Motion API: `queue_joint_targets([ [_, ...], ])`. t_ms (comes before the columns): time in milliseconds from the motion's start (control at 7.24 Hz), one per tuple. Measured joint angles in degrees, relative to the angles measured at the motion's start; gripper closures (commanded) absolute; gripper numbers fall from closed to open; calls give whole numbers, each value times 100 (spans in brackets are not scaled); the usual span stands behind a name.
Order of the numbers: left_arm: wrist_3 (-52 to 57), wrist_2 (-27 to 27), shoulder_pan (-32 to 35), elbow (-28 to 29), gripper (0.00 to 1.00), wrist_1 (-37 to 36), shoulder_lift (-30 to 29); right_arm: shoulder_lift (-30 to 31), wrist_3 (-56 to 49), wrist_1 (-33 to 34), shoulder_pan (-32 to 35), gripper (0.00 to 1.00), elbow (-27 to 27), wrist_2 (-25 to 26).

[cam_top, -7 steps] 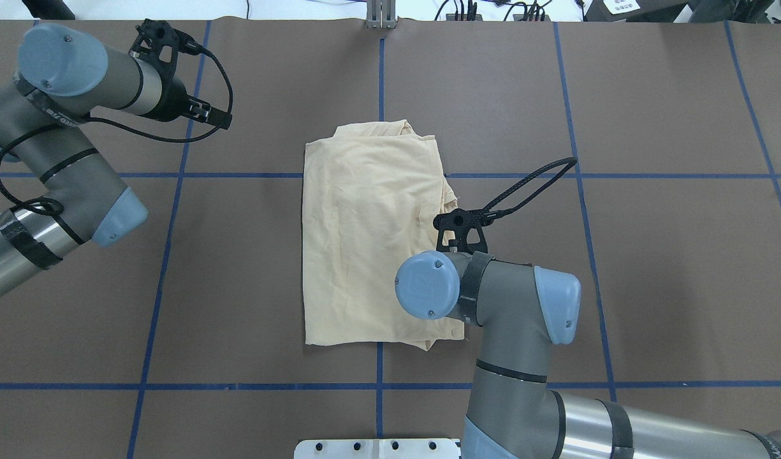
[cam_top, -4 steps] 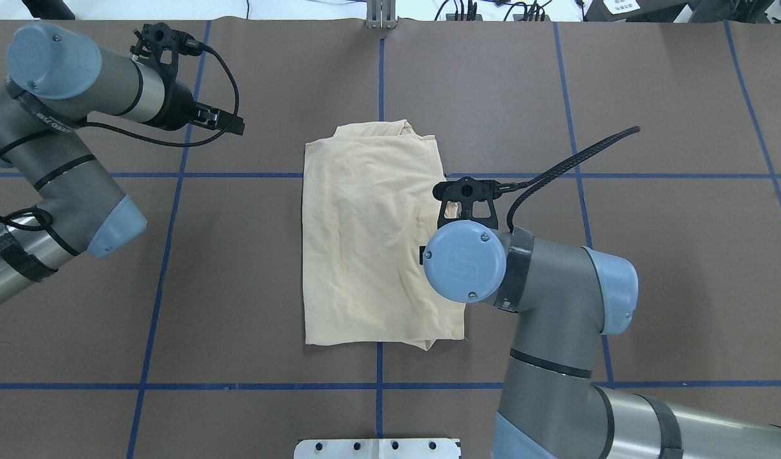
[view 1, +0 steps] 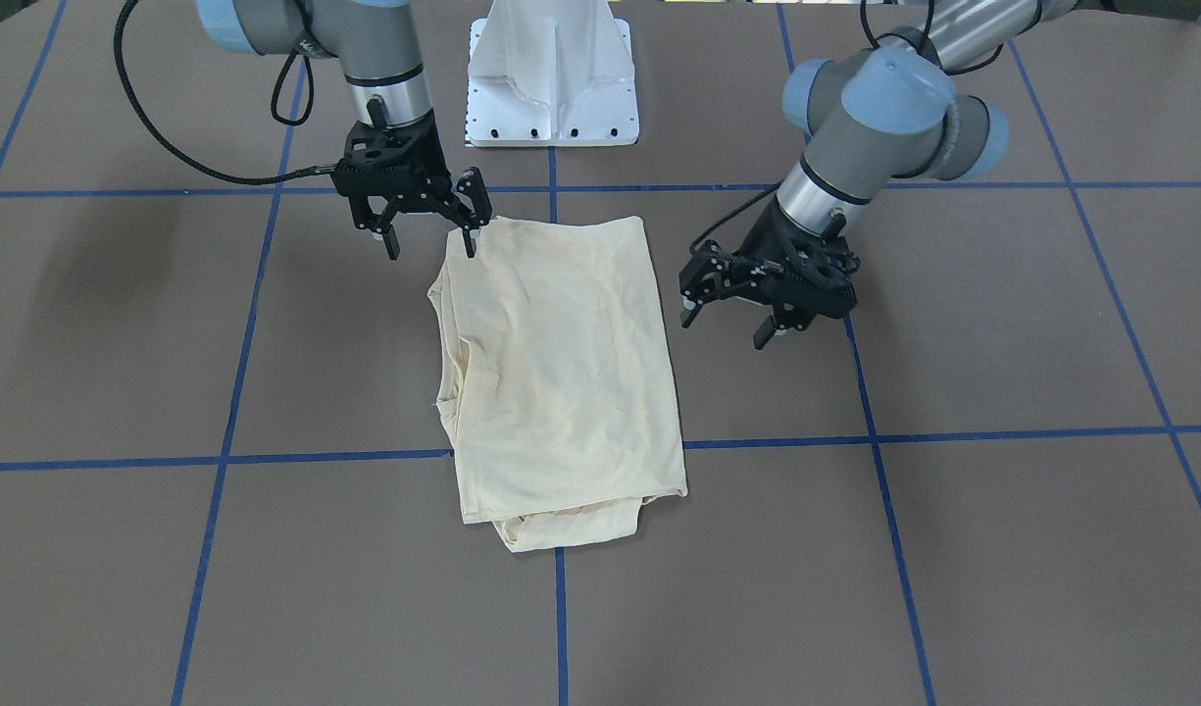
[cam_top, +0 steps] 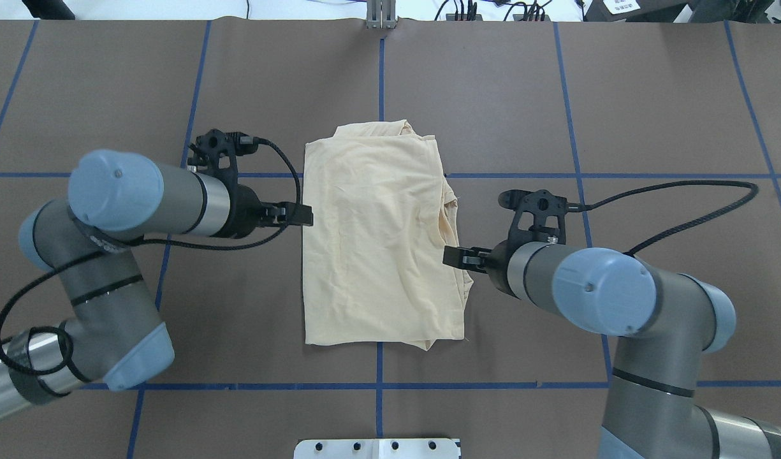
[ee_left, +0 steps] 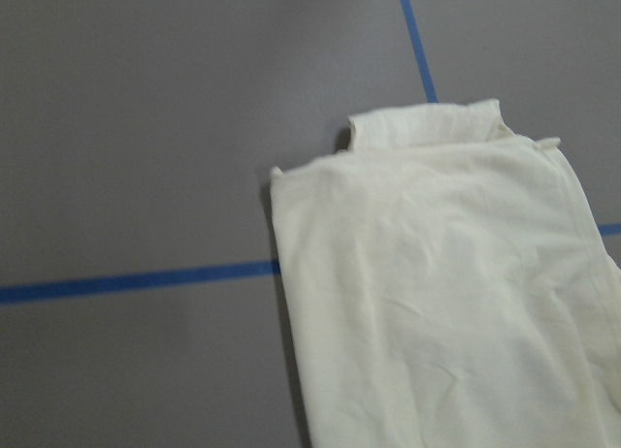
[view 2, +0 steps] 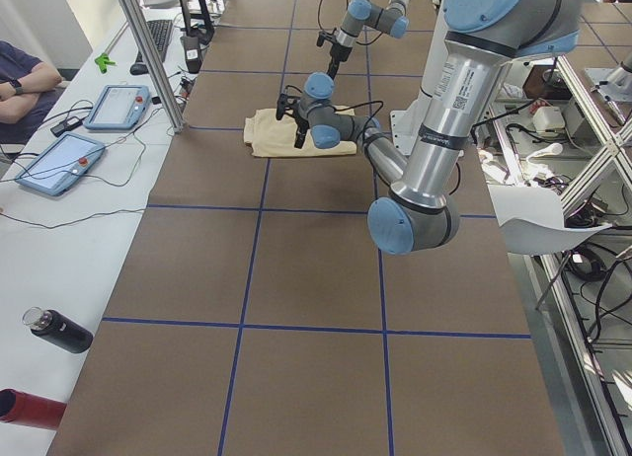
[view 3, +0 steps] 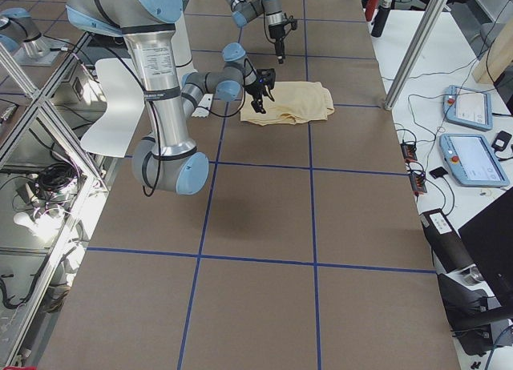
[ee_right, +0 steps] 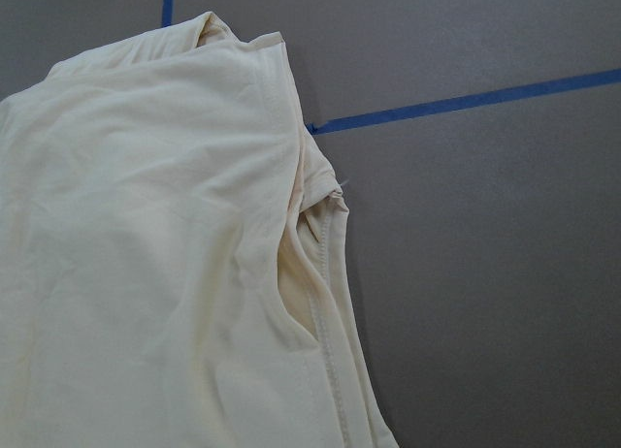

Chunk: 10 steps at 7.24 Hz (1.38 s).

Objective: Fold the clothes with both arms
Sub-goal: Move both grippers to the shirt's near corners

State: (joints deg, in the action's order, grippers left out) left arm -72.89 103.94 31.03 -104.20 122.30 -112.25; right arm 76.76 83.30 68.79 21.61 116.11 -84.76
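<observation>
T-shirt point(cam_top: 371, 242) lies flat at table point(cam_top: 651, 95) centre, folded to a rough rectangle, plain cream side up, across the blue tape lines point(cam_top: 651, 175). Layers are bunched and uneven along its robot-right edge, and a folded layer pokes out at the far end. Left gripper point(cam_top: 299, 215) hovers just beside the shirt's left edge about midway along; fingers spread in the front view point(view 1: 725, 328), nothing between them, not touching cloth. Right gripper point(cam_top: 457, 257) is at the shirt's right edge over the bunched layers; in the front view point(view 1: 431, 247) its fingers are wide apart, one fingertip point(view 1: 471, 245) over the shirt's border and the other over bare table, and it is empty. Can't tell if that fingertip touches the fabric. Left wrist view shows the shirt's corner and the far fold point(ee_left: 437, 293); right wrist view shows the layered hems along the right edge point(ee_right: 146, 254). White pedestal base point(view 1: 551, 78) sits at the robot side of the table.
</observation>
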Motion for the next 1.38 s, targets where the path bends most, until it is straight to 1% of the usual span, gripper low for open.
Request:
queue_joint_targets([
  [138, -453, -283, -425, -111, 6, -3, 51, 502, 220, -829, -2, 0, 1, 13],
  [276, -922, -580, -798, -139, 30, -15, 75, 806, 390, -1278, -2, 0, 1, 38],
  [415, -1316, -802, -1058, -127, 36, -41, 116, 921, 491, -1453, -5, 0, -9, 55],
  [691, -1788, -945, -1324, -44, 36, -70, 203, 956, 541, -1519, -7, 0, -22, 66],
  [1244, -1916, -963, -1530, 11, 35, -74, 235, 969, 547, -1518, -7, 0, -27, 74],
  [1382, -1919, -966, -1572, 13, 38, -74, 264, 971, 547, -1518, -7, 0, -26, 76],
])
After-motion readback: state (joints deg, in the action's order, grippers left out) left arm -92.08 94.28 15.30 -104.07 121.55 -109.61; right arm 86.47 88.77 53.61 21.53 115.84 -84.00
